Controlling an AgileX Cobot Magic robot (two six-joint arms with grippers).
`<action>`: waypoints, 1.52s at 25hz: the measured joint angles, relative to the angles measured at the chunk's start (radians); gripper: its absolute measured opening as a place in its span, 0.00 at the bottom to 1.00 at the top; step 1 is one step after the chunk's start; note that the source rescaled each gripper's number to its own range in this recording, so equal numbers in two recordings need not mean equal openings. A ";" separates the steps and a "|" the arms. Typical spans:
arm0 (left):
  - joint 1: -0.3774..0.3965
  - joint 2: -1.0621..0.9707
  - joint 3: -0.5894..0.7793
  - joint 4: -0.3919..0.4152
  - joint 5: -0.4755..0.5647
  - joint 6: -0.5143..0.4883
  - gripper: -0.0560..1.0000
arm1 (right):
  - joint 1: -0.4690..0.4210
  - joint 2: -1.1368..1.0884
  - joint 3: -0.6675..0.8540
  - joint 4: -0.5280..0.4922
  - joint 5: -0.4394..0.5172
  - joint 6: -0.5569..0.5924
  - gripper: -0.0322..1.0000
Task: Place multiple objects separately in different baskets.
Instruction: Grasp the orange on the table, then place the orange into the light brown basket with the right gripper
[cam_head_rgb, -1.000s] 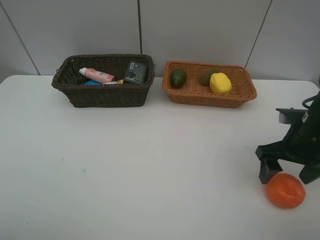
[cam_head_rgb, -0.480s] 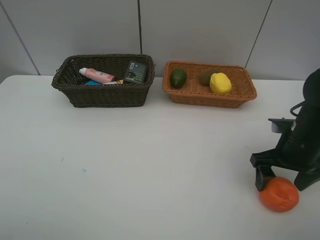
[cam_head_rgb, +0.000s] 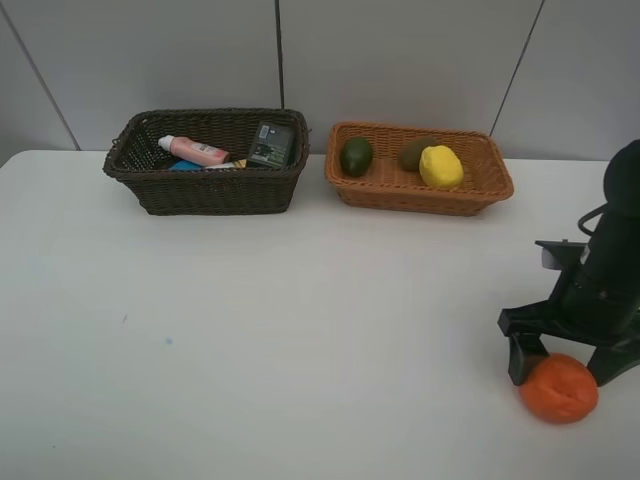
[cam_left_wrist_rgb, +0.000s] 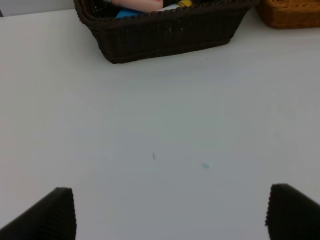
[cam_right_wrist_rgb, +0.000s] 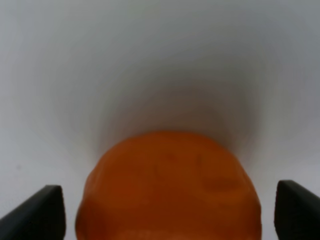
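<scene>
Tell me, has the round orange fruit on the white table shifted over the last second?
Yes. The round orange fruit has slid left, toward the table's middle, judged against the light orange-tan wicker basket, with the right claw straddling it.

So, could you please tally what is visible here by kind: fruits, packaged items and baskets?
Fruits: 4 (green fruit, brownish fruit, lemon, orange)
Packaged items clearly visible: 4 (pink bottle, dark pack, partly hidden blue item, white-and-yellow item)
Baskets: 2 (dark brown basket, tan basket)
Total: 10
</scene>
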 joint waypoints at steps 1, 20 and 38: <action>0.000 0.000 0.000 0.000 0.000 0.000 1.00 | 0.000 0.000 0.000 0.000 0.000 0.000 0.98; 0.000 0.000 0.000 0.000 0.000 0.000 1.00 | 0.000 0.093 -0.001 0.018 -0.024 -0.004 0.77; 0.000 0.000 0.000 0.000 0.000 0.000 1.00 | 0.000 0.016 -0.560 0.008 0.042 -0.003 0.77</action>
